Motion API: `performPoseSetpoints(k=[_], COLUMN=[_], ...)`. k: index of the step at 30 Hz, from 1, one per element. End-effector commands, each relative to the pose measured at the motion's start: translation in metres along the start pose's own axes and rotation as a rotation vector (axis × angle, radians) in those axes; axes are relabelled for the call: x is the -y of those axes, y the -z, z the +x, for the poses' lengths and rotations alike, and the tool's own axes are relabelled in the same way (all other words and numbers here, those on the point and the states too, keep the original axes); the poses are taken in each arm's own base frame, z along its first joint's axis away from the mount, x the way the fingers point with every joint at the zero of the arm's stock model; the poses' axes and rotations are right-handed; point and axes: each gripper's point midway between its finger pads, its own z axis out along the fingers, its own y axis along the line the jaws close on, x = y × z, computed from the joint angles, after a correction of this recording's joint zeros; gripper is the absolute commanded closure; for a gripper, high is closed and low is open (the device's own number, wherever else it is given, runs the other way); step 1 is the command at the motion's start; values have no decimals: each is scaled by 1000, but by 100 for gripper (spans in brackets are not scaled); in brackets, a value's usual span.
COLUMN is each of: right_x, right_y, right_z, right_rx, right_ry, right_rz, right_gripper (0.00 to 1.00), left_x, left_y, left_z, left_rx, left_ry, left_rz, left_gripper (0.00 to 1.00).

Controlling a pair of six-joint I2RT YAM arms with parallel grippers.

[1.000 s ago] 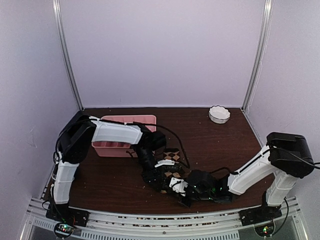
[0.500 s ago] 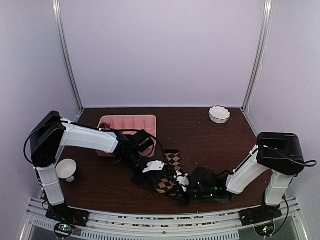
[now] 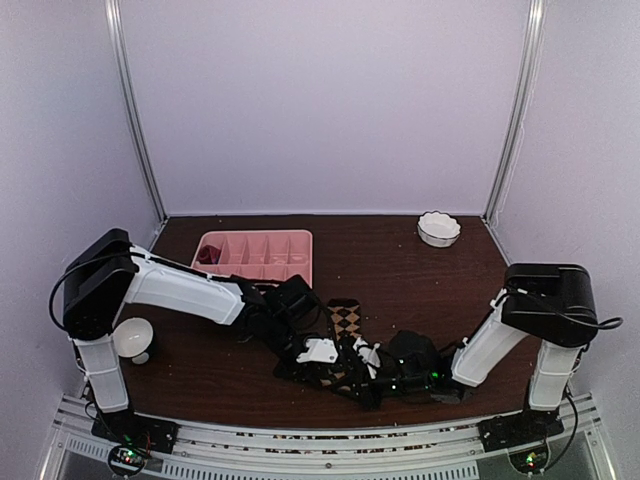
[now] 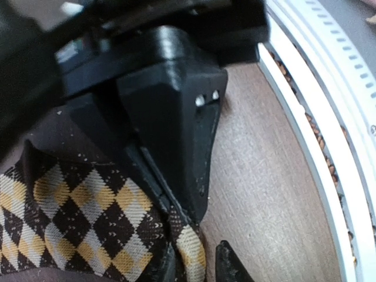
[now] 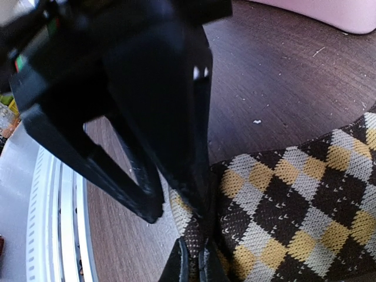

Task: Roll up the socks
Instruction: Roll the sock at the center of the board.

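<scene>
Now: R gripper (image 5: pixel 191 267) clamped on checkered sock (image 5: pixel 282 205) edge, near-centre of table (image 3: pixel 430 290); L gripper (image 4: pixel 194 269) jaws narrow astride same edge, can't tell if gripping.

Top cam evenly lit; wrist cams blurry up close, edges warped.

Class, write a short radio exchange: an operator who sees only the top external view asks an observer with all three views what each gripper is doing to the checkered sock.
Operator: Top view is cluttered. Is the right gripper holding the checkered sock?
Observer: Yes. Its fingers are shut on the sock's edge.
Operator: And the left gripper?
Observer: Sock fabric lies against its finger; clamped or not, I cannot tell.
</scene>
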Motion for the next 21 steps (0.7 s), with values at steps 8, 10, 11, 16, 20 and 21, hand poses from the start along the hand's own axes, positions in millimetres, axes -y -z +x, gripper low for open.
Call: performPoseSetpoints(k=[8, 10, 11, 16, 20, 21], right_x=[30, 30, 31, 33, 36, 37], right_y=[23, 26, 28, 45, 56, 58], right_z=[112, 104, 97, 74, 66, 64], right_rx=[-376, -347, -317, -195, -147, -140], right_ry=[-139, -112, -92, -1, 44, 48], right_rz=[110, 127, 139, 219, 278, 293], right_gripper=[100, 85, 76, 65, 0, 0], left_x=[-5, -9, -11, -6, 0, 1], left_y=[-21, -20, -19, -20, -26, -28], left_z=[13, 13, 13, 20, 26, 27], left_rx=[-60, -46, -36, -45, -76, -81], left_ry=[75, 152, 191, 319, 386, 398], left_rz=[47, 92, 115, 238, 298, 306], left_gripper=[90, 98, 100, 100, 100, 100])
